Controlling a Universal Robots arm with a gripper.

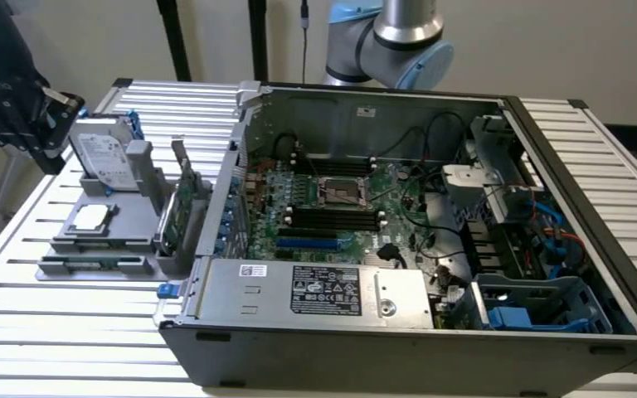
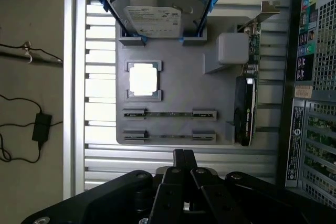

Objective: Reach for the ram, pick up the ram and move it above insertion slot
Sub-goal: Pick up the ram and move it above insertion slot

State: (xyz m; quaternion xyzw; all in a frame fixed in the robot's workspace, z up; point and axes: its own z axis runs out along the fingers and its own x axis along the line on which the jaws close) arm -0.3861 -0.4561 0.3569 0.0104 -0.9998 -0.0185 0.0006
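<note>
Table (image 1: 64, 332): slatted metal, carrying an open computer case (image 1: 407, 348) and a grey tray (image 2: 173, 87)
Ram (image 2: 169, 136): sitting edge-up in the tray's slot; untouched
Gripper (image 2: 184, 156): hovering near the ram; fingers seemingly pressing together, holding nothing
Handling: likely light, stiff, fragile; pinching the long edges mid-length
Labels: hard drive (image 2: 157, 17) sticker showing; writing unreadable
</note>
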